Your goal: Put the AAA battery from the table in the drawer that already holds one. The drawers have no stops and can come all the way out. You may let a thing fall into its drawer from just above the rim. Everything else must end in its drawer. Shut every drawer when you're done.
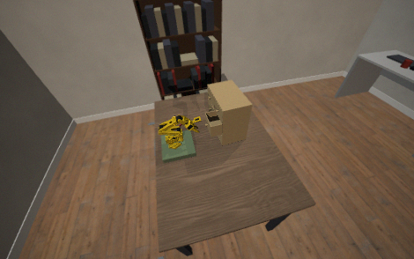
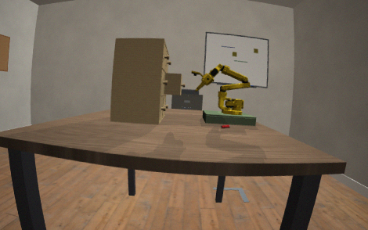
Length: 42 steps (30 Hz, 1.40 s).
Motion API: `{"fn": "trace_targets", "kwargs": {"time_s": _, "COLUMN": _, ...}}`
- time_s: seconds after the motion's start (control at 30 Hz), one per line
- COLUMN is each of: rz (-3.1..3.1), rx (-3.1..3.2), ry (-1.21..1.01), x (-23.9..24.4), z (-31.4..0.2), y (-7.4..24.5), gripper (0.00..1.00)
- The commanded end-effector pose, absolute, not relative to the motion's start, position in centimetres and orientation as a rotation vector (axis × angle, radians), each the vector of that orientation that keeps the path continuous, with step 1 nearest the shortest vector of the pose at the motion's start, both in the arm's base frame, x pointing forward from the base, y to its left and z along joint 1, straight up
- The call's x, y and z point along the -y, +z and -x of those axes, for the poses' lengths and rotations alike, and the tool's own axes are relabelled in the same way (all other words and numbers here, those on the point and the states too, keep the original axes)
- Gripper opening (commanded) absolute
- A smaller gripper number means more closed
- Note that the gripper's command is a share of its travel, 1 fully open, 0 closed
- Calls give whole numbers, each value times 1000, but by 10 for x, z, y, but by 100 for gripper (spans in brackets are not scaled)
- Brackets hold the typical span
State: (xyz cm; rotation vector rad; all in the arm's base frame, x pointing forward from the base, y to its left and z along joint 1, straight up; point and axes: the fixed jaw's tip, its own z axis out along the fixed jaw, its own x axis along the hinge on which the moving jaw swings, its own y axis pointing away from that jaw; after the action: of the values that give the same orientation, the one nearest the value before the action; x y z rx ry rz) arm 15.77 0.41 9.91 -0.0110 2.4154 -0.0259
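A tan drawer cabinet (image 1: 229, 112) stands on the table and also shows in the exterior view (image 2: 138, 80). One middle drawer (image 1: 214, 118) is pulled partly out toward the arm; it also shows in the exterior view (image 2: 173, 83), and its inside is hidden. The other drawers look shut. My gripper (image 2: 194, 73) hangs in the air just beside the open drawer's front, wide open and empty; it also shows in the top view (image 1: 198, 119). A small red object (image 2: 225, 126), too small to identify, lies on the table in front of the arm's green base (image 2: 229, 117).
A dark grey box (image 2: 187, 101) shows behind the cabinet at the far table edge. A bookshelf (image 1: 182, 44) stands behind the table. The green base also shows in the top view (image 1: 178, 147), left of the cabinet.
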Motion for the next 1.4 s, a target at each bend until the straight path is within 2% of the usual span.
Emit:
{"fn": "trace_targets", "kwargs": {"time_s": 0.0, "rz": 13, "rx": -2555, "ry": -29, "x": -3, "z": -152, "y": 94, "gripper": 21}}
{"fn": "trace_targets", "kwargs": {"time_s": 0.67, "rz": 15, "rx": -2618, "ry": -27, "x": -3, "z": -150, "y": 91, "gripper": 21}}
{"fn": "trace_targets", "kwargs": {"time_s": 1.17, "rz": -16, "rx": -2430, "ry": -37, "x": 0, "z": -172, "y": 168, "gripper": 21}}
{"fn": "trace_targets", "kwargs": {"time_s": 1.37, "rz": -23, "rx": -2380, "ry": -39, "x": 1, "z": -175, "y": 187, "gripper": 21}}
